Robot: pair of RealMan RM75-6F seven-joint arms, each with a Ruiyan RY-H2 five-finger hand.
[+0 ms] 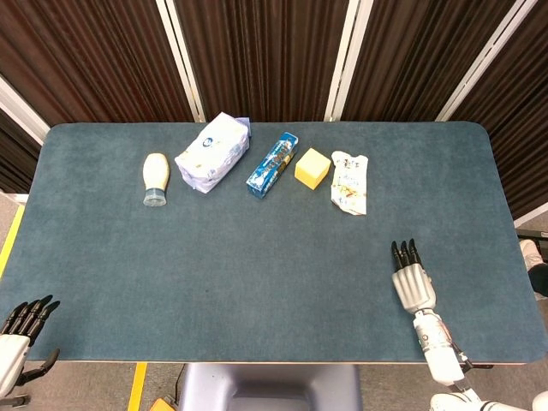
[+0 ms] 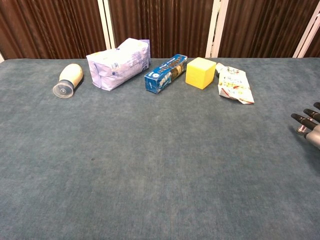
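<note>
A row of items lies at the far side of the blue table [image 1: 257,257]: a cream bottle [image 1: 155,178] [image 2: 67,79] on its side, a pale purple-white pack [image 1: 213,151] [image 2: 118,63], a blue box [image 1: 272,164] [image 2: 166,73], a yellow cube [image 1: 312,168] [image 2: 200,72] and a white snack pouch [image 1: 349,181] [image 2: 234,84]. My right hand [image 1: 412,281] [image 2: 309,123] lies flat and open over the table near its front right, fingers stretched forward, holding nothing; the pouch is nearest. My left hand [image 1: 19,330] hangs open at the front left corner, its fingers over the table.
Dark brown curtains with white posts [image 1: 341,56] stand behind the table. A yellow floor line [image 1: 135,385] shows below the front edge. The table's front edge runs close to both hands.
</note>
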